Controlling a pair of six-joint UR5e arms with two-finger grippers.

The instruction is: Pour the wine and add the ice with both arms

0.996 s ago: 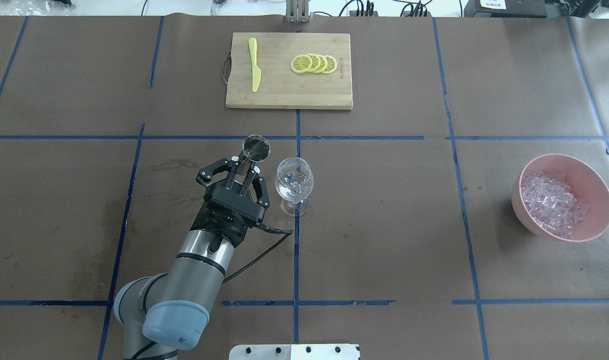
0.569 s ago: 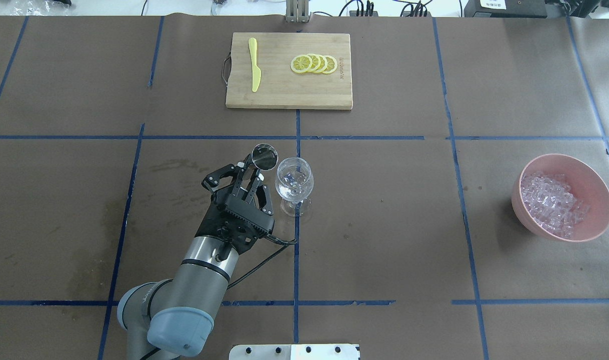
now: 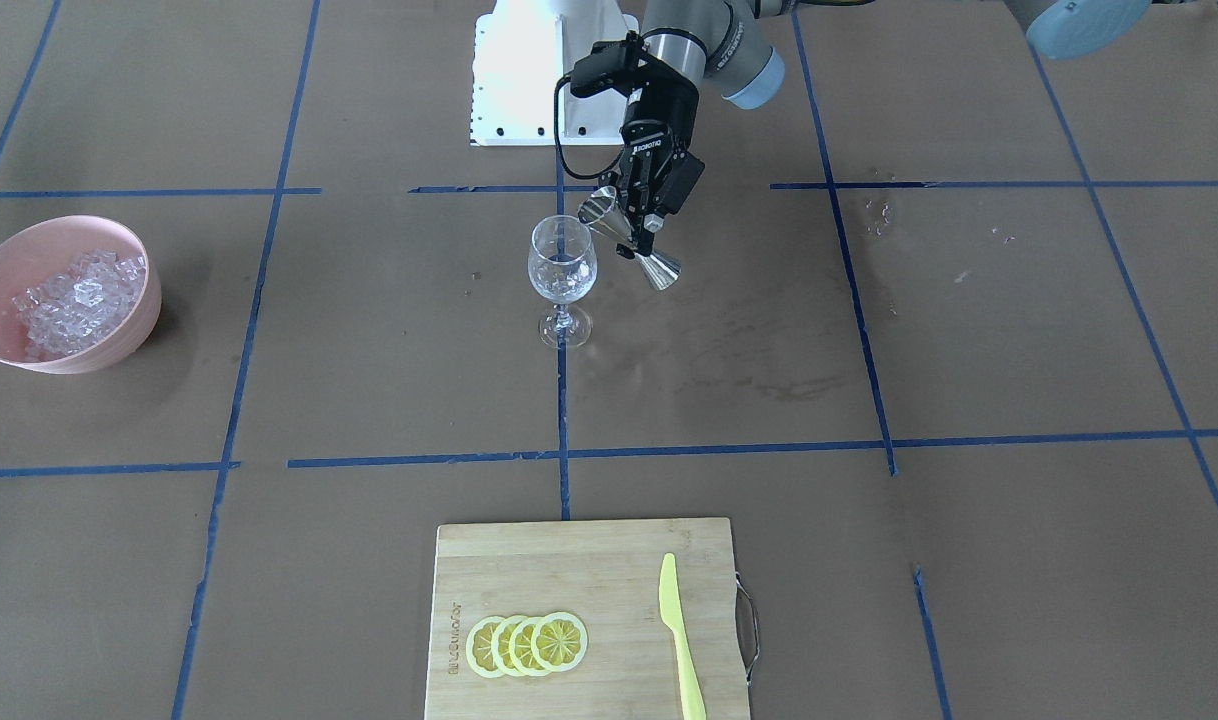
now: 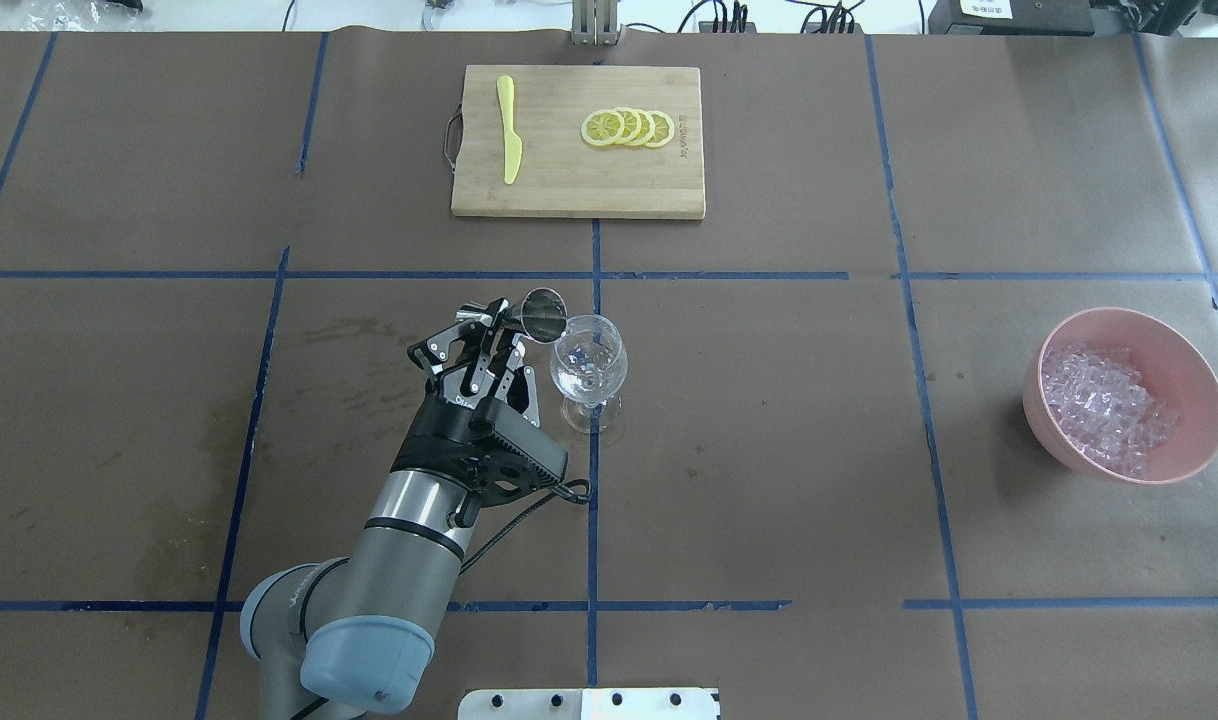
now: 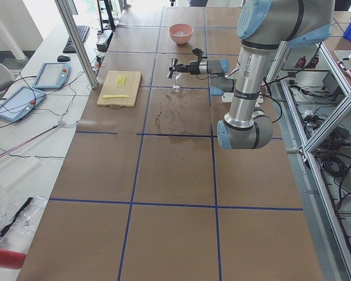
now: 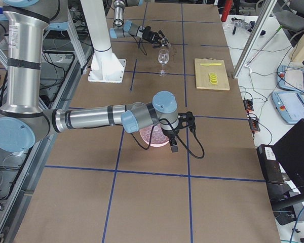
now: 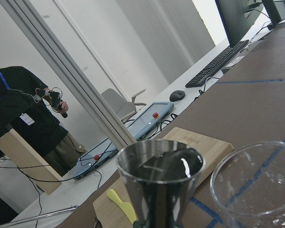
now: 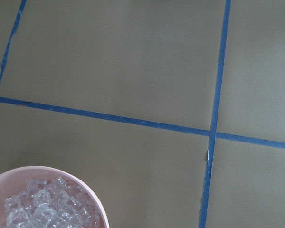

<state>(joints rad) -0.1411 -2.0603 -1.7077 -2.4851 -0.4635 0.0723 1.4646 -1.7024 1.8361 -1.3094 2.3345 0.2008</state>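
My left gripper is shut on the waist of a steel jigger, which is tilted with its mouth at the rim of the clear wine glass. The front-facing view shows the jigger leaning toward the glass. Whether wine is inside or flowing, I cannot tell. Ice fills a pink bowl at the far right. My right gripper hangs over that bowl; I cannot tell if it is open or shut. Its wrist view shows the ice but no fingers.
A wooden cutting board with lemon slices and a yellow knife lies at the far middle. The white base plate is at the near edge. A person stands beyond the table.
My left gripper has rolled, tipping the jigger from nearly upright beside the glass to leaning over its rim. The glass and bowl have not moved.
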